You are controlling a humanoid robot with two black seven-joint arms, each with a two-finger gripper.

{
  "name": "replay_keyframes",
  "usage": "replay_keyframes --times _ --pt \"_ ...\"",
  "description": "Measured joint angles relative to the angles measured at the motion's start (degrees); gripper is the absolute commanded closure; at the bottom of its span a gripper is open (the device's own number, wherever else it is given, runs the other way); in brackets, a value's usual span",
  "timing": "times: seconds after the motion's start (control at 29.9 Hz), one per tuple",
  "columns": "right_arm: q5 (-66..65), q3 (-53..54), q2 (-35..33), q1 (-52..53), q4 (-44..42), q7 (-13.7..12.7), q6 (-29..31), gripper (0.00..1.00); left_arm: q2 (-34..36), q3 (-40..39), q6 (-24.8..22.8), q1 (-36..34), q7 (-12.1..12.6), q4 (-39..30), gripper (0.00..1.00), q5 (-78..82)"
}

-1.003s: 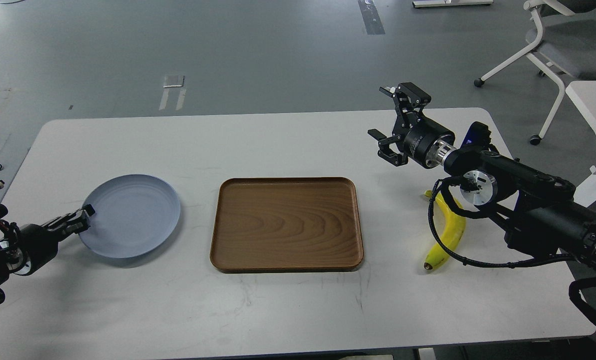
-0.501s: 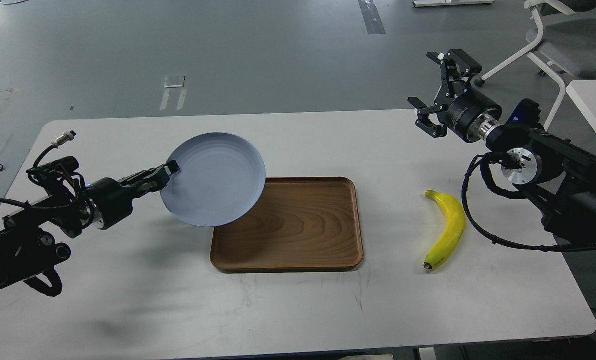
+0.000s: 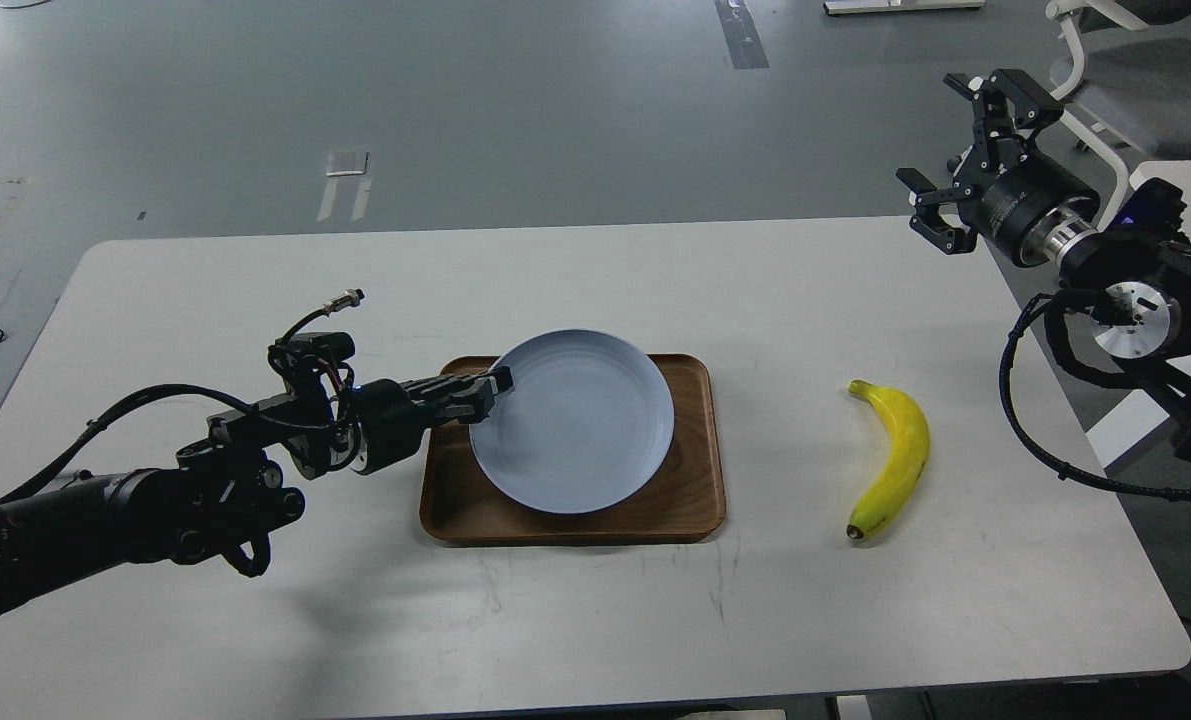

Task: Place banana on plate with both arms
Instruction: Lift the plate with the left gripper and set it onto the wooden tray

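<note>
The pale blue plate [image 3: 575, 420] is over the brown wooden tray [image 3: 700, 500], held by its left rim. My left gripper [image 3: 490, 385] is shut on that rim, its arm coming in from the lower left. I cannot tell whether the plate rests on the tray or hangs just above it. The yellow banana [image 3: 895, 460] lies on the white table to the right of the tray, dark tip toward the front. My right gripper [image 3: 960, 160] is open and empty, raised high beyond the table's far right corner, well away from the banana.
The white table [image 3: 255, 290] carries only the tray, plate and banana. A white office chair [image 3: 1105, 90] stands behind the right arm. A second white surface [image 3: 1190, 200] is at the far right. Grey floor lies beyond the table.
My left gripper carried the plate from the table's left side up and rightward onto the tray area. My right gripper rose and drew back to the right, uncovering the banana.
</note>
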Motion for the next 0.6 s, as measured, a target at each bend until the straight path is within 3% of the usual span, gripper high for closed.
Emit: replay_keyframes --times 0.27,0.3,0.33,0.4,0.47,0.53,0.6 --pt "0.01 0.62 -0.25 -0.97 0.54 0.00 -0.02 0.01 -1.84 -0.05 -2.36 0.10 0.00 2.95 1.00 0.15" --pt "0.01 0.71 -0.25 -1.05 0.54 0.00 -0.02 0.01 -1.84 -0.08 -2.46 0.12 0.00 2.76 0.96 0.16" --pt "0.00 0.76 -0.24 -1.08 0.54 0.00 -0.02 0.01 -1.84 -0.13 -2.53 0.12 0.00 2.55 0.86 0.16" --pt "-0.04 0.81 -0.11 -1.08 0.54 0.00 -0.02 0.01 -1.84 -0.21 -2.57 0.12 0.00 2.32 0.36 0.16" --pt "-0.06 0.81 0.03 -1.08 0.52 0.00 -0.02 0.01 -2.01 -0.41 -2.64 0.02 0.00 2.22 0.23 -0.06" --pt "-0.07 0.82 0.06 -1.08 0.42 0.00 -0.02 0.01 -2.13 -0.68 -2.64 -0.25 0.00 2.20 0.21 -0.51" --pt "-0.07 0.82 0.06 -1.08 0.39 0.00 -0.02 0.01 -2.31 -0.87 -2.64 -0.48 0.00 2.20 0.13 -0.81"
